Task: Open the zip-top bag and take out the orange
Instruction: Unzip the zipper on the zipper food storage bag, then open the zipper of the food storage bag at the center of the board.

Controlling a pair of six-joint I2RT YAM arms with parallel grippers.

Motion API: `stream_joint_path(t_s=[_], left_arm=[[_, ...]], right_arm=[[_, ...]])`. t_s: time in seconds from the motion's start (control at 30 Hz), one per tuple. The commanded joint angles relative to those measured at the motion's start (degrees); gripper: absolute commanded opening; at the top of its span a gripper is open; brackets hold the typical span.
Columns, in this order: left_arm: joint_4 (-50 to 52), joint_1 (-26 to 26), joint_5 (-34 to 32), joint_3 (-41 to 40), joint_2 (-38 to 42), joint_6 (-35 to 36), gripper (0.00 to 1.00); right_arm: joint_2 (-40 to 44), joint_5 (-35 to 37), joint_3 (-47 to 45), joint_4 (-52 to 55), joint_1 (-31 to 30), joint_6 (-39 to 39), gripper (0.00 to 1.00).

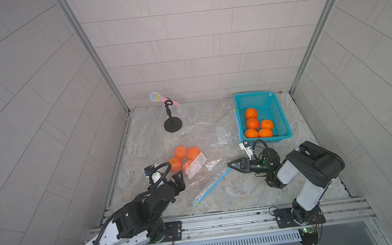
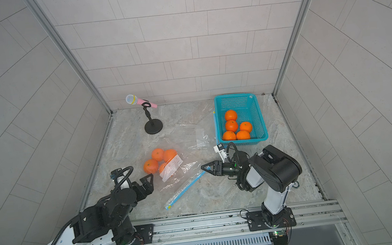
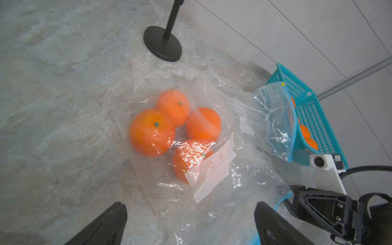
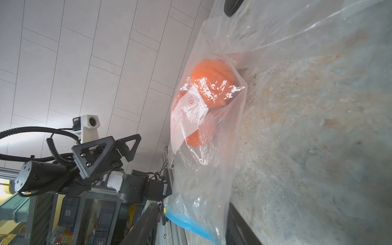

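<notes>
Zip-top bag [image 1: 210,173] lies flat on the table [image 1: 247,192] in both top views. Four oranges [image 1: 180,152] are bunched inside it, at the end away from its blue zip strip [image 1: 211,187]. The left gripper [image 1: 178,179] stands just beside the bag's side edge, near the oranges. The right gripper [image 1: 231,166] stands at one end of the zip strip. A teal basket [image 1: 252,94] holding five loose fruit [image 1: 254,124] sits well apart from the bag, past the right gripper.

Left wrist view: the left gripper's jaws are spread wide. Its fingers [image 3: 106,224] sit apart over the bag's clear film and grip nothing.

Right wrist view: the right gripper's jaws stand partly apart. The corner of the zip strip lies between them, unclamped. Whether the fingers [image 4: 239,222] touch the film cannot be told, nor whether the zip is sealed.
</notes>
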State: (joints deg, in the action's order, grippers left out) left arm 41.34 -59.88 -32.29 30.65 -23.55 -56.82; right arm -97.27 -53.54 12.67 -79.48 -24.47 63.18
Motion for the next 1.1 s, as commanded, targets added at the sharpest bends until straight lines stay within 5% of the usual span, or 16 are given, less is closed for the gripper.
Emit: stream_joint_path(t_s=[0.0, 0.13, 0.4, 0.53, 0.67, 0.8, 0.87, 0.97, 1.07], left_arm=[[-9.61, 0.15, 7.27, 3.14, -9.37, 13.38, 1.00], [-12.64, -1.25, 20.18, 8.31, -25.04, 22.54, 0.97], [-6.04, -11.41, 17.99, 13.93, -44.86, 30.22, 0.91], [-11.16, -11.55, 22.12, 12.27, -45.28, 31.55, 0.90], [-11.16, -11.29, 16.30, 10.90, -45.46, 28.26, 0.85], [-12.19, -9.91, 19.42, 10.07, -47.21, 29.10, 0.76], [-10.93, -9.74, 21.03, 10.96, -49.47, 28.78, 0.64], [-8.85, -9.56, 20.76, 12.63, -51.64, 28.52, 0.62], [-13.47, -8.15, 24.44, 10.55, -51.85, 28.43, 0.46]], right_arm=[[3.52, 0.88, -2.29, -1.39, -0.05, 1.44, 0.52], [8.72, 2.21, -6.21, -0.39, -0.21, 2.26, 0.52], [8.90, 3.93, -9.64, -1.11, -1.63, 0.43, 0.52], [5.84, 3.18, -8.81, -1.38, -1.56, -0.41, 0.51], [4.13, 2.91, -8.40, -1.37, -1.60, -1.05, 0.49], [5.20, 2.30, -8.34, -1.27, -1.63, -0.95, 0.49], [5.56, 2.22, -8.36, -1.29, -1.61, -0.78, 0.48], [5.78, 2.30, -8.45, -1.24, -1.62, -0.69, 0.48], [5.91, 2.56, -8.49, -1.28, -1.63, -0.68, 0.47]])
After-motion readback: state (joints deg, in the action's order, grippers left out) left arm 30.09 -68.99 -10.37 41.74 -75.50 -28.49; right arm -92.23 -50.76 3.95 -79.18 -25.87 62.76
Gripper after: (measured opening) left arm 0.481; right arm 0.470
